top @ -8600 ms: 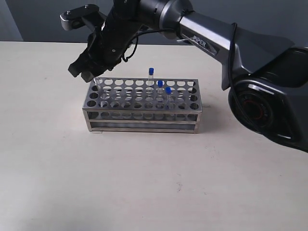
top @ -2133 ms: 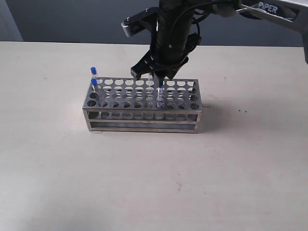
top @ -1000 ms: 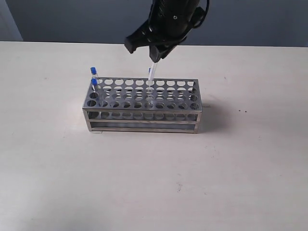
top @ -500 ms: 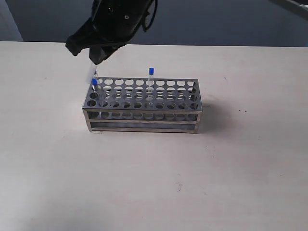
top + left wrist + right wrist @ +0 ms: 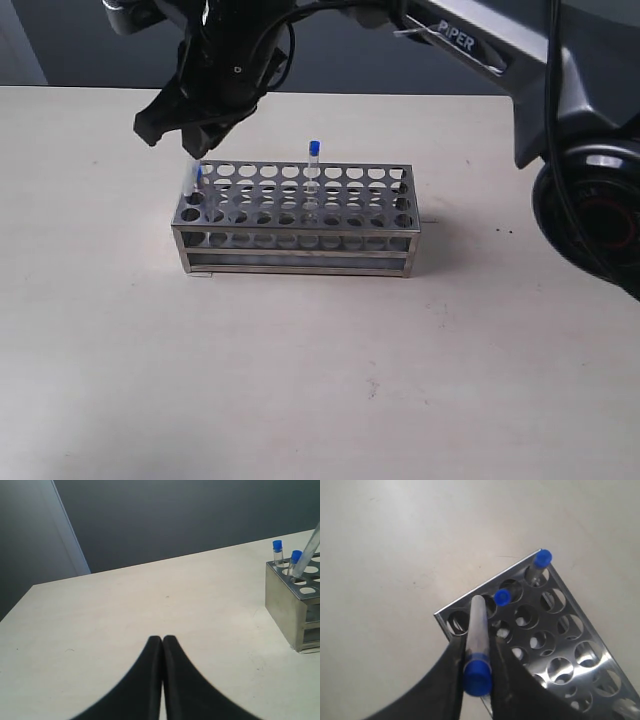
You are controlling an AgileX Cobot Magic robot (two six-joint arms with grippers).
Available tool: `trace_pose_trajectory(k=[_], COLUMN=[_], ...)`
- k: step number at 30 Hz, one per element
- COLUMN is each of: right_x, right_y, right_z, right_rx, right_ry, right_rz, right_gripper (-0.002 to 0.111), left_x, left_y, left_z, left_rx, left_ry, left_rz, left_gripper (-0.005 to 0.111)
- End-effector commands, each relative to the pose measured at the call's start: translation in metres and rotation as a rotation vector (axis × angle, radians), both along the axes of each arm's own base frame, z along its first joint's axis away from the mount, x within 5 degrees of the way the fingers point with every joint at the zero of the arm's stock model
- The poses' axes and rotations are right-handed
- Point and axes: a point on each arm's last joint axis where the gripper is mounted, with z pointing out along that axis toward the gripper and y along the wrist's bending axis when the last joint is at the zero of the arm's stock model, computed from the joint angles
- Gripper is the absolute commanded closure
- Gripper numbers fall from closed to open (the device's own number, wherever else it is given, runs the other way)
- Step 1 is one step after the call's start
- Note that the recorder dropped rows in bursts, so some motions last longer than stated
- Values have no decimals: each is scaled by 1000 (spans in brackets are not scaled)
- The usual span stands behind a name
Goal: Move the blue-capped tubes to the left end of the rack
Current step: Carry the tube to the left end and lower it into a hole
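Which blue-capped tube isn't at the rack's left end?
The tube standing alone in the middle of the rack. Two others sit in left-end holes; the fourth tube is held tilted in the right gripper over that end.

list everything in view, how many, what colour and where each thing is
table: one, beige, under everything
rack: one, steel, mid-table
blue-capped tubes: four, clear with blue caps; two seated at the rack's left end (second), one alone mid-rack towards the back, one held tilted over the left end
wall: one, dark grey, behind the table
right arm: one, black and grey, reaching across to the rack's left end
right gripper: one, black, fingers shut on the tilted tube
left gripper: one, black, fingers shut and empty, over bare table off the rack's left end
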Motion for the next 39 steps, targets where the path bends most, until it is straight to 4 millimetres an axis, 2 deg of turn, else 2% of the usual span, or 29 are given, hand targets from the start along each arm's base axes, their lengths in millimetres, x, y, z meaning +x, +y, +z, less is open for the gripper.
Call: trace_pose_trajectory(k=[1, 28, 39], right_x=[2, 1, 4], right_y=[-3, -1, 7], right_z=[2, 2, -27], right_rx=[-22, -10, -34], right_ry=[-30, -12, 54], right_rz=[-18, -18, -16], right_gripper=[109, 109, 109], left_x=[0, 0, 0], left_y=[-1, -1, -1], left_z=[2, 2, 2], left_rx=[0, 0, 0], left_ry=[-10, -10, -10], left_rz=[-8, -8, -8], left_gripper=[106, 106, 106])
